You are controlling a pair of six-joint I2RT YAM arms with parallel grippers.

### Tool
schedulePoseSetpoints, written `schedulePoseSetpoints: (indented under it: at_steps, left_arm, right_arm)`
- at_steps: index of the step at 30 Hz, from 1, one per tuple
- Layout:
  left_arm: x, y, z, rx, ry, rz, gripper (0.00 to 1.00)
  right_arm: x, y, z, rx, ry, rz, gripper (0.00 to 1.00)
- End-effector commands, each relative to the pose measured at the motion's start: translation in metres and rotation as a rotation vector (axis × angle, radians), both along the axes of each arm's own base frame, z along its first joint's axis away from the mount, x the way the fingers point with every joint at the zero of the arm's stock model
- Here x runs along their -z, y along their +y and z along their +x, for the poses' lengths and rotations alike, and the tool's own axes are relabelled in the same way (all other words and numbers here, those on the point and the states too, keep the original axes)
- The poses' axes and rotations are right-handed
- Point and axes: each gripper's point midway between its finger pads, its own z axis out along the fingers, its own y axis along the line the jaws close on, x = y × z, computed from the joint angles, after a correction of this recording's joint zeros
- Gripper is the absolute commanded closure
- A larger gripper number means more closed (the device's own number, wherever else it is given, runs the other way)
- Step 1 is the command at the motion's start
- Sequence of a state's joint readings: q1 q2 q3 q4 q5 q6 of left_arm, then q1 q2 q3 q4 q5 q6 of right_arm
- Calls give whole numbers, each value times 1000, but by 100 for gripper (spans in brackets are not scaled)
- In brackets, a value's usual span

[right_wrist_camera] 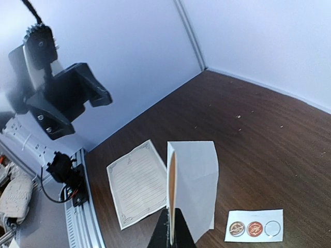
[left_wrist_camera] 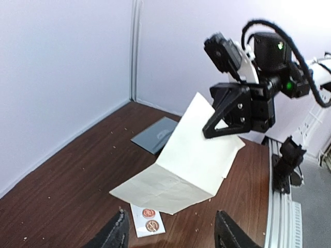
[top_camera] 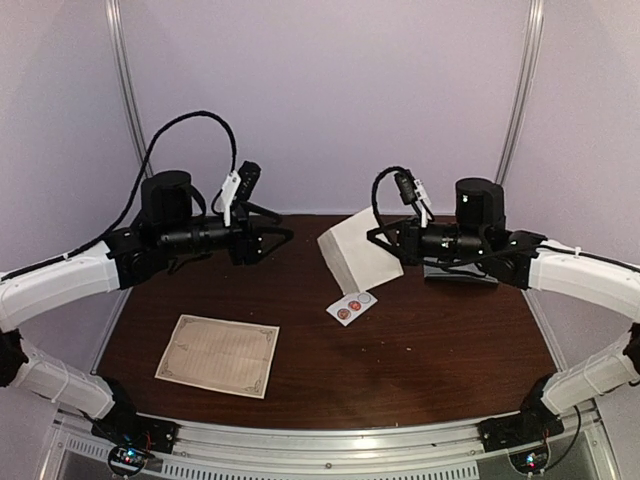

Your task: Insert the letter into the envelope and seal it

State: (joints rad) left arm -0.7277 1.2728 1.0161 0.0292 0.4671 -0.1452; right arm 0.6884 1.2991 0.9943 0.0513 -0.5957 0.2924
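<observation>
The letter [top_camera: 218,355] lies flat at seven o'clock. Past centre, toward one o'clock, the right gripper [top_camera: 378,240] pinches the pale envelope [top_camera: 350,255] by its edge, tilting it up. It looks light and floppy, best gripped near a fold. At eleven, the left gripper [top_camera: 280,237] hangs wide and empty.

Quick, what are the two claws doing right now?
Left claw: open, empty.
Right claw: closed on the envelope.
</observation>
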Motion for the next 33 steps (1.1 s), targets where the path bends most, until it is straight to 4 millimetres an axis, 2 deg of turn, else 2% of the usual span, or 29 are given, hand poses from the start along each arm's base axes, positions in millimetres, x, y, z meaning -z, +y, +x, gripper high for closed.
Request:
schedulePoseSetpoints:
  at_steps: [1,4,6,12,14,20,28,31,33]
  left_arm:
    - [-34,12,18,-158,39,-210,42]
    - [-36,9,14,-155,152,-360,42]
    - [-35,2,10,-143,208,-437,42]
    - [-37,-41,-7,-58,285,-485,39]
    - [-38,-49,-12,-21,303,-491,38]
    - [-41,-59,-23,67,316,-509,33]
    - [-50,-64,-33,127,284,-512,33]
    - [-50,-64,-34,134,282,-511,38]
    - [-50,-64,-35,140,280,-513,46]
  right_arm:
    - [-22,-32,26,258,-62,56,100]
    - [-42,-41,25,312,-83,160,100]
    - [-54,-39,19,292,-95,219,100]
    - [-77,-16,-5,148,-115,325,100]
    - [-82,-8,-15,93,-126,347,100]
    - [-90,15,-42,-66,-143,377,100]
    - [-88,32,-55,-154,-143,365,100]
    - [-86,35,-55,-160,-138,359,100]
    - [-85,36,-53,-149,-135,355,100]
